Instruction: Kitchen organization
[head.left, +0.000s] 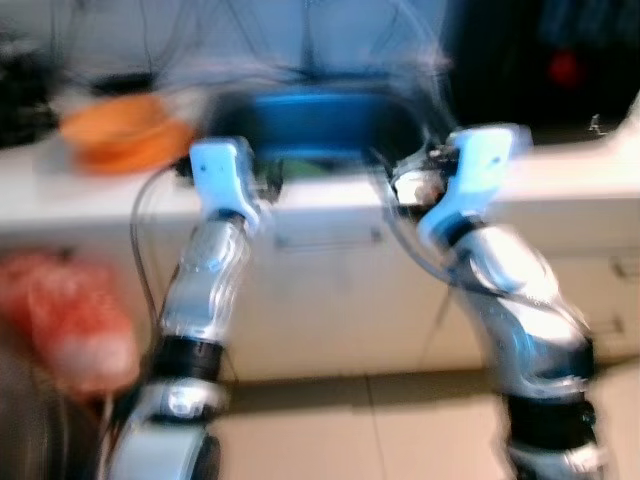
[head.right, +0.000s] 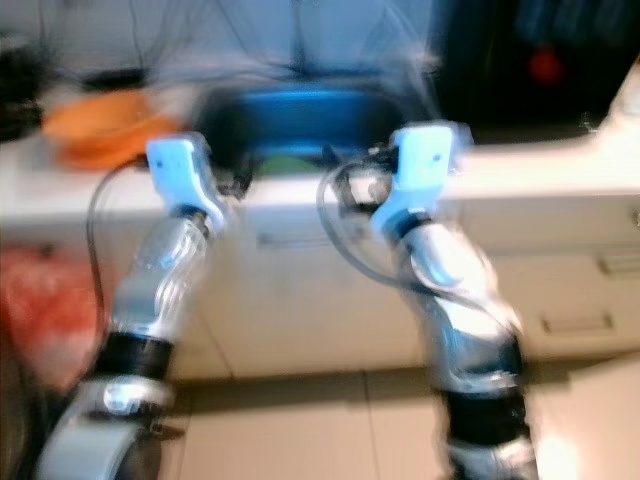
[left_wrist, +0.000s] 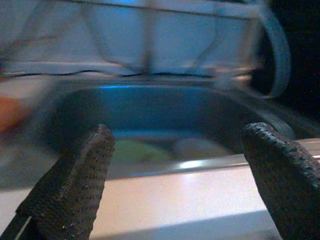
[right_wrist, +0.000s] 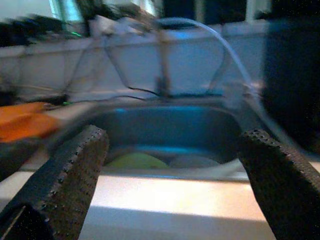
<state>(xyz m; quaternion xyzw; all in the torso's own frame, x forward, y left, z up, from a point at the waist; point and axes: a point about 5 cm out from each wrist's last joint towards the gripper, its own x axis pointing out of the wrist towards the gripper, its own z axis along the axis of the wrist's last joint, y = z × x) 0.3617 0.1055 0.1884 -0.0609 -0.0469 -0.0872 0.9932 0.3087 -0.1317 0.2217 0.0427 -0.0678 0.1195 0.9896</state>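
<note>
Both wrist views look into the sink (left_wrist: 165, 115), showing two items on its floor, one green item (right_wrist: 136, 161) and one pale item (right_wrist: 192, 161), too blurred to name. The left gripper (left_wrist: 185, 165) and right gripper (right_wrist: 172, 170) hover spread and empty before the white surface (head.left: 90, 185). An orange object (head.left: 125, 130) lies left of the sink, with something red (head.left: 70, 315) lower left.

Head views look forward and down at the sink (head.left: 320, 120); both wrist views face it close, over the counter edge (left_wrist: 190, 195).
</note>
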